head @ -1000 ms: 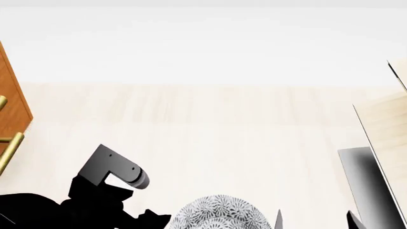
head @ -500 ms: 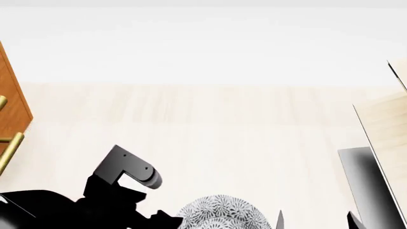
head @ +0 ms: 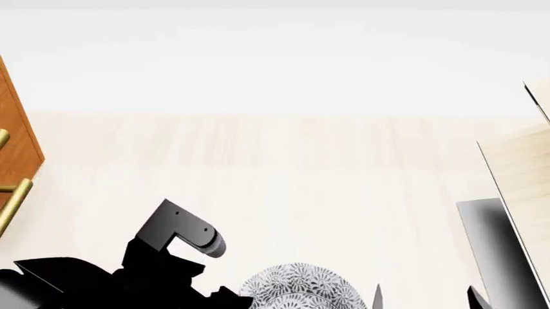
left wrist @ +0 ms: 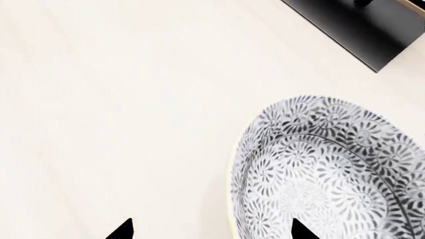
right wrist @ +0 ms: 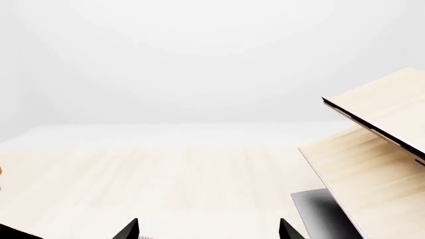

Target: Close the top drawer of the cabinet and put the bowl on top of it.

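Left arm (head: 172,248) nearer the bowl (head: 297,286)

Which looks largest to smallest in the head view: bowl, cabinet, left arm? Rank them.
1. left arm
2. cabinet and bowl: similar slivers, both cut by the frame, so unranked.

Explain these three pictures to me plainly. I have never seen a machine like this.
This is a simulated two-armed robot. One picture looks down from its head; the other two come from cameras near each gripper. In the head view the dark left arm reaches toward a patterned bowl on the pale floor. The left wrist view shows that bowl close up, with the open left gripper straddling its rim and holding nothing. The right gripper is also open and empty. The reddish-brown cabinet stands at far left, pale wood panels at right.
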Tool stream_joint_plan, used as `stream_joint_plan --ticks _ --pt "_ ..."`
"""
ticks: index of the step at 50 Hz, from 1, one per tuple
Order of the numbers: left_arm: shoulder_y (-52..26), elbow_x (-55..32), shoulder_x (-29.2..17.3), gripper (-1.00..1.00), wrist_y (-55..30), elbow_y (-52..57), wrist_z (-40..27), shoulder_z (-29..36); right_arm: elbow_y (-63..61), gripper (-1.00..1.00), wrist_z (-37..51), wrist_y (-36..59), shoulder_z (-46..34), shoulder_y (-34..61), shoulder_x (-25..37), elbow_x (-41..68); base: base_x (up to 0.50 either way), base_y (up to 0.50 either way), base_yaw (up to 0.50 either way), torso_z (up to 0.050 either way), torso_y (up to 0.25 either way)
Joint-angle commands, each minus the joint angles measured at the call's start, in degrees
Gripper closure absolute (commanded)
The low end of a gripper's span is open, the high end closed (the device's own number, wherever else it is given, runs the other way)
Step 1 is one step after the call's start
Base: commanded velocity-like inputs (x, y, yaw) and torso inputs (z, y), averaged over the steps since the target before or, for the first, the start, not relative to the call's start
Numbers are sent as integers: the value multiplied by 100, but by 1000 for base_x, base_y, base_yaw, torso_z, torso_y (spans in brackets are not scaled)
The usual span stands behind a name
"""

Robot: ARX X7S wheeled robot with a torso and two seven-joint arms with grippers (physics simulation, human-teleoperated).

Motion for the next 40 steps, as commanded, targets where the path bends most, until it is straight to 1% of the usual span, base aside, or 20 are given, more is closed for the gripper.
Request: stream_joint_plan --ticks 1,40 --pt "-7 17 55 -100 118 -162 58 57 2 -100 14 1 -39 9 0 -17 0 0 0 0 0" --pt "-15 164 379 -100 568 -971 298 373 88 -100 -9 -149 3 -109 25 -23 0 0 0 0 0"
